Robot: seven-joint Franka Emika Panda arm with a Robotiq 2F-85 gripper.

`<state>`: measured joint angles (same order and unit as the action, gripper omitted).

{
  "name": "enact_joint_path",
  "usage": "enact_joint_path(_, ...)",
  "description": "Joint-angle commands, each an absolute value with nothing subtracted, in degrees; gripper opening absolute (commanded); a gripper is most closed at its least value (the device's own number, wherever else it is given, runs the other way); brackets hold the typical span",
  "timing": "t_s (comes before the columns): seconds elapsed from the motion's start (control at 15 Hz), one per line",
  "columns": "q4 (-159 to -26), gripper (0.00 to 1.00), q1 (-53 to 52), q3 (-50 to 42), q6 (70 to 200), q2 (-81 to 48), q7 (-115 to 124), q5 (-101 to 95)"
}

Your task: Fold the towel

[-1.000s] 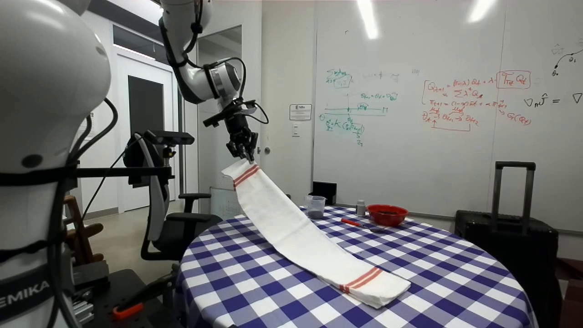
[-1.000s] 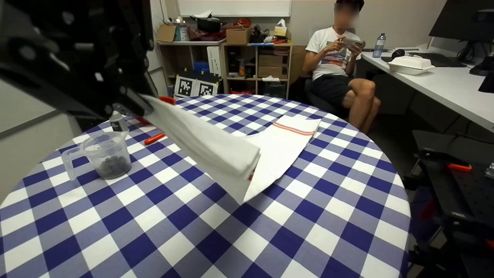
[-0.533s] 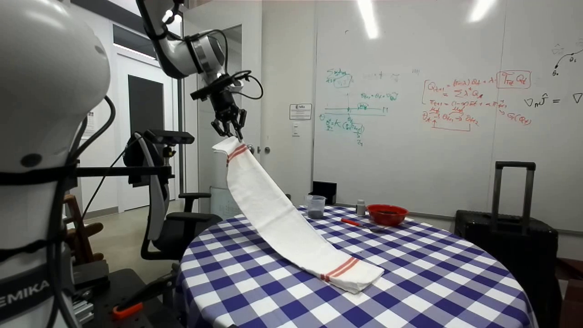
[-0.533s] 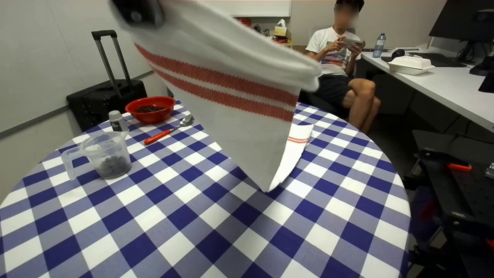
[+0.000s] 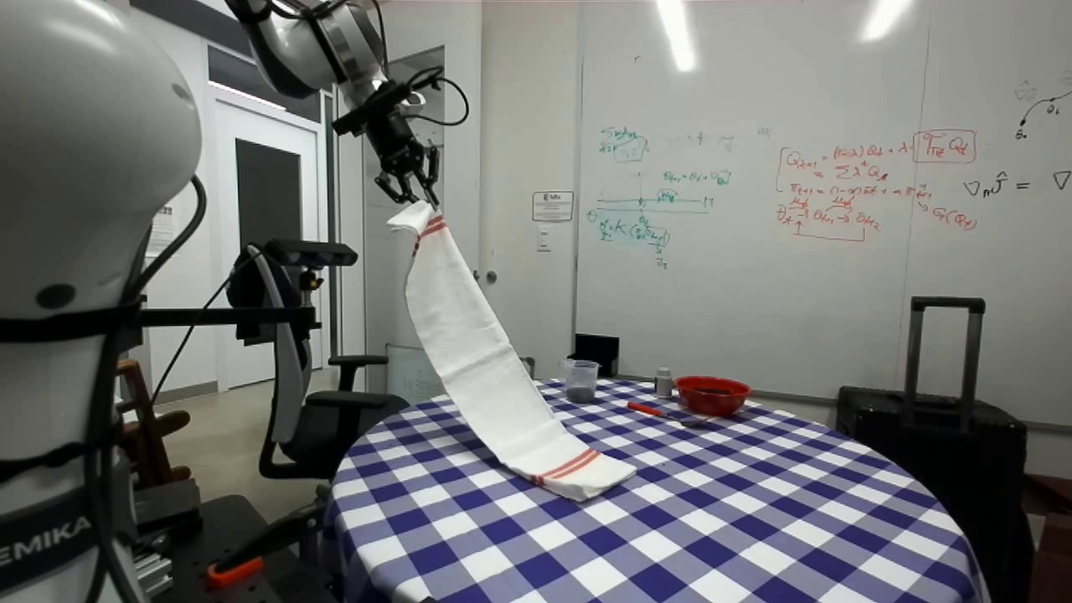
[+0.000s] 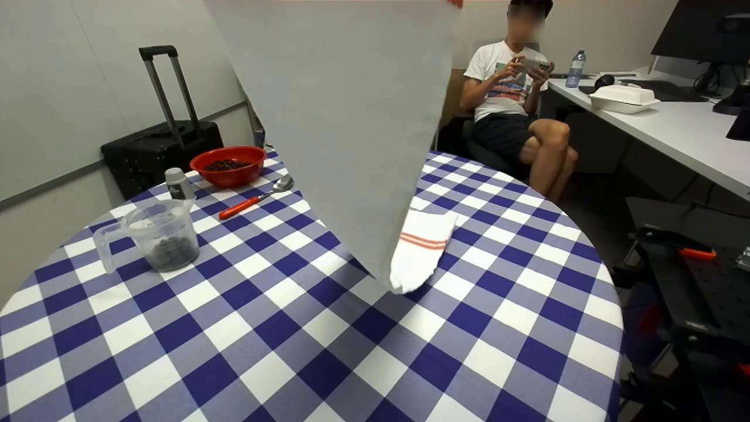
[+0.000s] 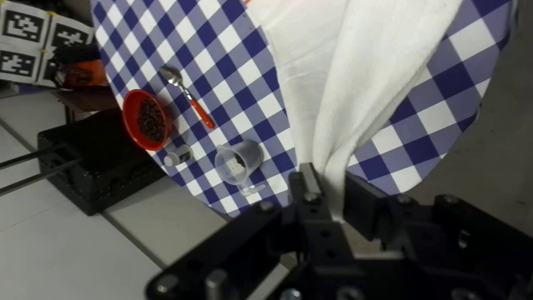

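The white towel [image 5: 486, 360] with red stripes near both ends hangs slanting from my gripper [image 5: 425, 203], high above the near side of the table. Its lower striped end lies on the checked tablecloth. In an exterior view the towel [image 6: 351, 117] fills the upper middle, its lower end bending back on the table; the gripper is out of that view. In the wrist view my gripper [image 7: 327, 181] is shut on the bunched end of the towel [image 7: 374, 62], which is pinched into folds between the fingers [image 7: 310, 183]. The far striped end is mostly cut off there.
The round table has a blue-and-white checked cloth [image 6: 234, 351]. On it stand a measuring cup [image 6: 170, 237], a small bottle [image 6: 179, 184], a spoon [image 6: 255, 199] with a red handle and a red bowl [image 6: 228, 167]. A person [image 6: 510, 94] sits beyond the table.
My gripper has risen and moved back toward the robot's base, leaving one exterior view. The towel hangs steeper, and its lower end has slid along the table toward the base.
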<state>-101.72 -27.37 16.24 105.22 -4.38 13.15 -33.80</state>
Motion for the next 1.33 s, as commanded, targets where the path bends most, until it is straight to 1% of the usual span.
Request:
enact_joint_path(0.0, -101.40, 0.04, -25.01, 16.99, 102.21, -2.86, 11.88, -42.68)
enact_joint_path(0.27, -102.23, 0.04, -22.01, 16.18, 98.90, -3.32, 12.09, -56.23)
enact_joint_path(0.47, -102.91, 0.04, -19.81, 15.49, 95.58, -4.17, 11.90, -62.46)
enact_joint_path(0.6, -103.49, 0.04, -18.46, 14.89, 93.43, -4.55, 11.55, -64.20)
enact_joint_path(0.67, -106.86, 0.04, -18.27, 15.16, 91.39, -1.12, 11.31, -63.15)
enact_joint_path(0.87, -110.10, 0.04, -16.48, 14.51, 88.05, 0.70, 11.02, -62.90)
enact_joint_path(0.93, -111.18, 0.04, -15.85, 14.18, 87.54, 1.27, 11.53, -63.37)
enact_joint_path(1.0, -114.92, 0.04, -15.48, 14.15, 86.85, 5.18, 11.37, -62.57)
enact_joint_path(1.27, -119.15, 0.04, -13.47, 12.93, 85.49, 9.53, 11.62, -63.19)
